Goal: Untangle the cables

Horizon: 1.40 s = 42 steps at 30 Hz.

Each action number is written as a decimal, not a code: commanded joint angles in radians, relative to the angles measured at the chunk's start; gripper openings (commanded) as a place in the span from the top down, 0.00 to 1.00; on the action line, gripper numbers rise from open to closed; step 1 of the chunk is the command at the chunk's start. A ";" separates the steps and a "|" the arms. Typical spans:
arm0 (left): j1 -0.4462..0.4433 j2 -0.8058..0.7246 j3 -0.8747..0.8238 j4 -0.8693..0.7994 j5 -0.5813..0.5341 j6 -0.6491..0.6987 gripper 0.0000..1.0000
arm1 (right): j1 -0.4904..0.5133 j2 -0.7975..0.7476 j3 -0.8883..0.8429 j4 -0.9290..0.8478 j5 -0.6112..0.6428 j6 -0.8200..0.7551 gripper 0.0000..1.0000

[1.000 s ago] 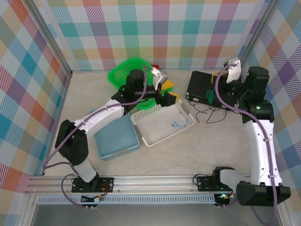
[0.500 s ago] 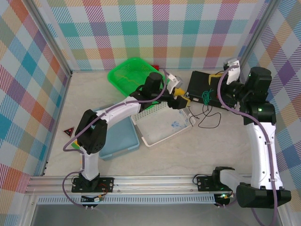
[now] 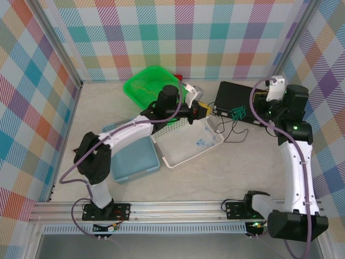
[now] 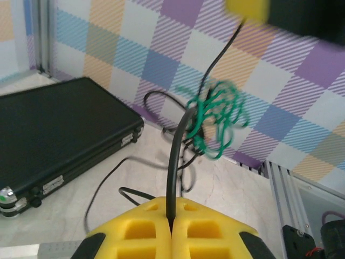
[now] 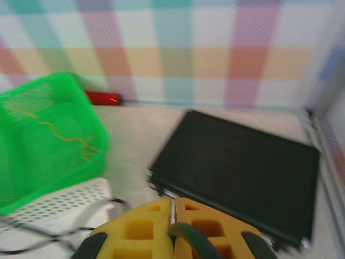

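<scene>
Swung over from the green mesh basket, the left gripper is pinched shut on the thin black cable beside the flat black case; the right gripper clamps the dark green cable, and their knot is not yet undone.

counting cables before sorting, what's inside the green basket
A thin yellow cable lies loose on the floor of the green basket. In the top view the left arm covers the basket's near right corner, so anything lying there cannot be seen.
</scene>
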 commanded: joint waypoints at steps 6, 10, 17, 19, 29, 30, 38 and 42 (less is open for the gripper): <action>0.004 -0.249 0.020 -0.141 -0.171 0.049 1.00 | -0.155 0.031 -0.173 0.096 0.162 0.163 1.00; 0.023 -0.296 0.047 -0.179 -0.237 0.030 1.00 | -0.203 0.043 -0.223 0.106 0.186 0.221 1.00; 0.062 -0.332 0.116 -0.232 -0.272 0.025 1.00 | -0.290 0.042 -0.254 0.101 0.219 0.291 1.00; 0.071 -0.340 0.119 -0.228 -0.266 0.021 1.00 | -0.307 0.033 -0.254 0.104 0.226 0.299 1.00; 0.075 -0.357 0.100 -0.236 -0.224 0.007 1.00 | -0.356 0.041 -0.257 0.104 0.154 0.285 1.00; 0.074 -0.354 0.097 -0.245 -0.200 0.018 1.00 | -0.356 0.041 -0.261 0.110 0.105 0.274 1.00; 0.064 -0.315 0.004 -0.182 0.014 0.026 0.41 | -0.353 -0.061 -0.255 0.146 -0.248 0.225 1.00; 0.054 -0.281 0.012 -0.215 0.055 0.078 0.22 | -0.353 -0.097 -0.170 0.104 -0.282 0.252 1.00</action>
